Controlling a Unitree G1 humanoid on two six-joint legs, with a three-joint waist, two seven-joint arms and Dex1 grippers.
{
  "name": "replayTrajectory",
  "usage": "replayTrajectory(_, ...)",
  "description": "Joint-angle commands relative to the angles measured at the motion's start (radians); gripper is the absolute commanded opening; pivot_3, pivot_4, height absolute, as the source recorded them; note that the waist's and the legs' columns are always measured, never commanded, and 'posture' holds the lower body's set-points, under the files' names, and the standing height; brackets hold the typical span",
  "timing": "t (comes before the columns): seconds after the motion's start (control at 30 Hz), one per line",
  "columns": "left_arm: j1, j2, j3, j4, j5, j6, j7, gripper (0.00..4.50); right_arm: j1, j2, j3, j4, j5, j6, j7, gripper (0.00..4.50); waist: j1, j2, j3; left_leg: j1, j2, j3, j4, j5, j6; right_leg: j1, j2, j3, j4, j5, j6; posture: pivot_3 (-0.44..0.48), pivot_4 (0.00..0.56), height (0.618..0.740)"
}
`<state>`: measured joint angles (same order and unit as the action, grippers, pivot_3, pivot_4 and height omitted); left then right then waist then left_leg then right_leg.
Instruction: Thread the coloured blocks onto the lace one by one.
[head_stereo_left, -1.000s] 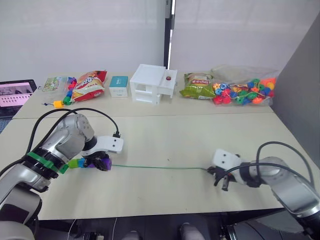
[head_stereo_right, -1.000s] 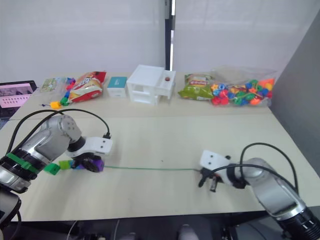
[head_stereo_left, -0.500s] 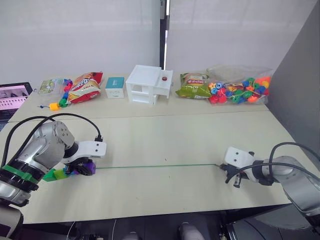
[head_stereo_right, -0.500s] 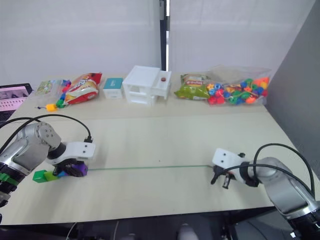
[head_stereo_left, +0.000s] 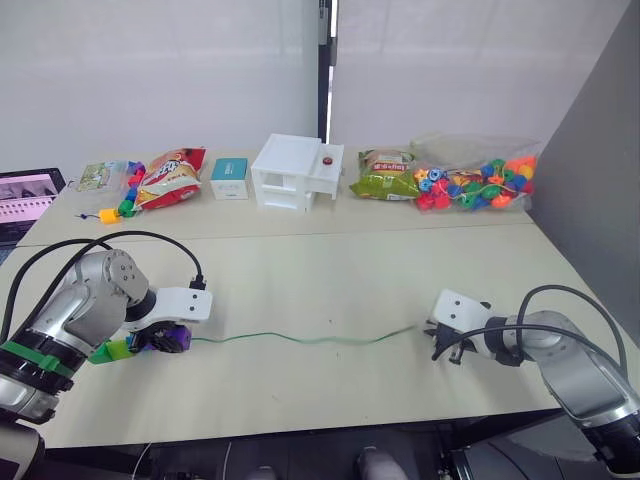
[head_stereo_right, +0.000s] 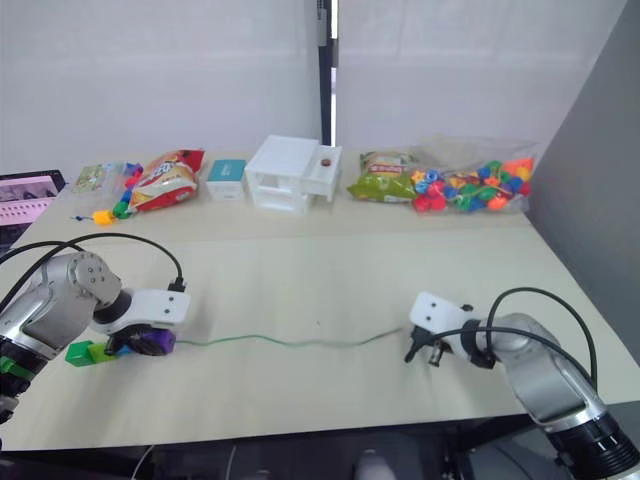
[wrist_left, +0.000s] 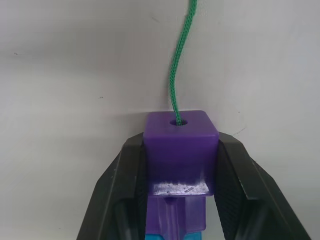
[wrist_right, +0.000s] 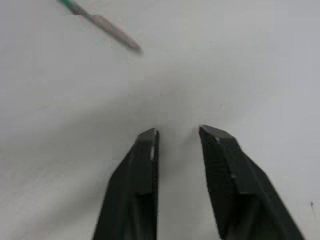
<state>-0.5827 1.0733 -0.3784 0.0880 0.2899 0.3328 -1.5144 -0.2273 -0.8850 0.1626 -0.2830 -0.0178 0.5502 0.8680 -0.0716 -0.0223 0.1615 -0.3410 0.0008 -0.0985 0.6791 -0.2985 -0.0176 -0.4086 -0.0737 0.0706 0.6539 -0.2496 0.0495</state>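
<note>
Left gripper (wrist_left: 177, 165): clamped on the end purple block (wrist_left: 181, 131), low over the worktop (head_stereo_left: 330, 270) near its left front edge, much where it was half a second ago.
Blocks (head_stereo_left: 140, 343): a short row runs back from the fingers along the cord, purple first, then a second purple and a blue one seen in the wrist view, with light green and dark green at the tail (head_stereo_left: 108, 350); judged from this, all five are already strung.
Lace (head_stereo_left: 300, 340): the green cord leaves the hole in the purple block and crosses the worktop toward the right front; half a second ago it lay as a taut straight line, now it sags in soft waves.
Lace tip (wrist_right: 112, 32): the stiff greyish end lies loose on the worktop, just ahead of the right fingers and clear of them.
Right gripper (wrist_right: 177, 137): fingers parted narrowly with nothing between them, resting near the right front edge; it held the cord's end under tension a moment ago and has let go.
Meaning: the pull-through looks finished, the slack marking release; threading appears complete or very nearly so.
</note>
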Motion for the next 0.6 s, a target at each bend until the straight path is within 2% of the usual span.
replayTrajectory(0.03,0.06,-0.021,0.041,-0.012,-0.066,-0.039,0.021,2.58,0.033,0.009,-0.016,-0.01,0.041,0.018,0.027,2.71,0.003,0.0,0.0,0.003,0.0,0.0,0.0,-0.001,0.001,0.003,0.0,0.0,-0.001,-0.001,0.0,0.0,0.15,0.74)
replayTrajectory(0.13,0.129,0.0,0.133,-0.055,-0.139,-0.08,0.034,3.55,0.046,0.026,-0.11,-0.048,0.097,0.02,0.018,3.76,0.006,0.001,0.0,0.003,0.0,-0.001,-0.001,-0.002,0.002,0.005,-0.001,-0.001,-0.004,-0.002,0.001,0.0,0.15,0.74)
replayTrajectory(0.2,0.211,0.0,0.263,-0.102,-0.219,-0.065,0.079,4.2,0.092,0.045,-0.222,-0.103,0.172,0.035,0.015,4.4,0.008,0.002,0.001,0.002,0.0,-0.001,-0.002,-0.002,0.003,0.004,-0.002,-0.001,-0.005,-0.002,0.001,0.0,0.15,0.74)
replayTrajectory(0.23,0.247,-0.002,0.323,-0.125,-0.258,-0.047,0.097,4.47,0.118,0.054,-0.269,-0.126,0.205,0.039,0.016,4.5,0.009,0.002,0.001,0.0,0.0,-0.001,-0.002,-0.003,0.004,0.002,-0.002,-0.001,-0.006,-0.002,0.001,0.0,0.15,0.74)
replayTrajectory(0.37,0.362,-0.079,0.593,-0.203,-0.423,0.038,0.221,4.47,0.235,0.11,-0.451,-0.204,0.335,0.068,0.005,4.5,0.029,0.001,0.002,-0.017,-0.001,-0.001,0.003,-0.003,0.004,-0.015,-0.003,-0.001,-0.002,-0.001,0.001,0.0,0.15,0.74)
replayTrajectory(0.53,0.528,-0.167,0.844,-0.257,-0.627,0.108,0.249,4.47,0.333,0.182,-0.579,-0.224,0.42,0.06,-0.03,4.5,0.034,0.001,0.002,-0.013,-0.002,0.0,0.002,-0.003,0.004,-0.012,-0.004,-0.001,-0.001,-0.001,0.001,0.0,0.15,0.74)
replayTrajectory(0.6,0.649,-0.219,0.945,-0.296,-0.686,0.11,0.247,4.47,0.384,0.226,-0.628,-0.208,0.449,0.035,-0.044,4.5,0.032,0.001,0.002,-0.013,-0.001,0.0,0.001,-0.003,0.004,-0.011,-0.004,-0.001,-0.001,-0.001,0.001,0.0,0.15,0.74)
